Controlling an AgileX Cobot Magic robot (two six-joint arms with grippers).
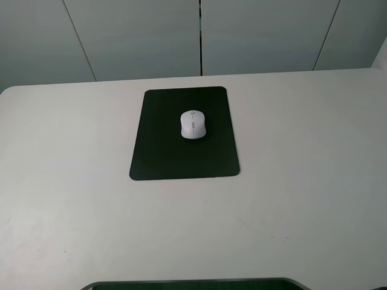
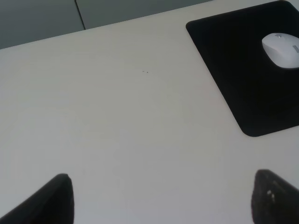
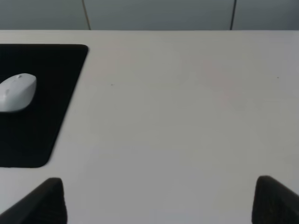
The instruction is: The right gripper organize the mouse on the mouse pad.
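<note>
My right tool [image 3: 159,200] hangs above bare tabletop [image 1: 302,199] with its two black fingers [image 3: 46,203] spread wide apart and nothing between them; it holds nothing. My left tool [image 2: 161,198] is the same: jaws wide open, empty, over plain white surface. Neither tool shows in the high view.

The mouse [image 1: 193,124] sits on the mouse pad [image 1: 163,151], fully inside its border, resting in the pad's far half and a little toward its right edge, with its scroll wheel end pointing to the far edge of the tabletop. The pad lies flat near the far edge of the tabletop, roughly midway between the left and right edges, its long sides running front to back. From my right wrist the mouse [image 3: 17,92] is well apart from my open fingers, off to their left side, with the pad's [image 3: 56,70] corner between us
</note>
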